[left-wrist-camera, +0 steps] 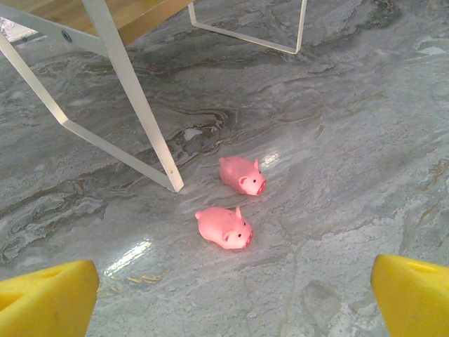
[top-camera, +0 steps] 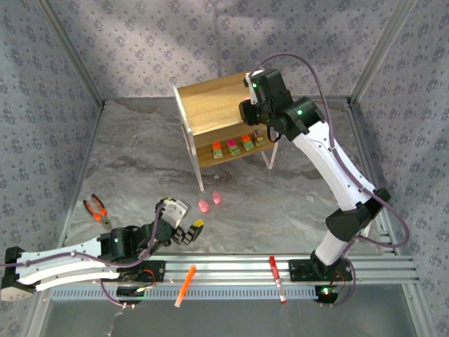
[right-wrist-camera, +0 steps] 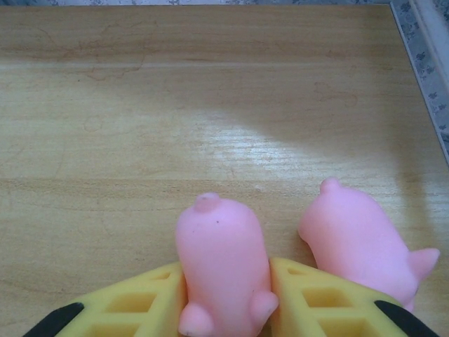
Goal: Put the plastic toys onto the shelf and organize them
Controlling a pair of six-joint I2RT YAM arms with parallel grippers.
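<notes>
One pink pig (right-wrist-camera: 221, 253) lies on the light wooden shelf (right-wrist-camera: 210, 105) top, between the jaws of the right gripper (right-wrist-camera: 228, 267), pads against both its sides, tail end pointing away. A second pig (right-wrist-camera: 358, 246) sits just right of those jaws. Four blocky toys (top-camera: 232, 146) line the lower tier. Two more pigs (left-wrist-camera: 224, 226) lie ahead of the left gripper (left-wrist-camera: 235, 281), beyond its wide-apart jaws, snouts facing them

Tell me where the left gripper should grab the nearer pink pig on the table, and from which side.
Grip the nearer pig across its rounded flanks at mid-body, coming down from above. It stands upright, snout towards the lower right of the left wrist view, so turn the open left gripper across that line. The other pig stands apart behind it, likely leaving finger room.
</notes>
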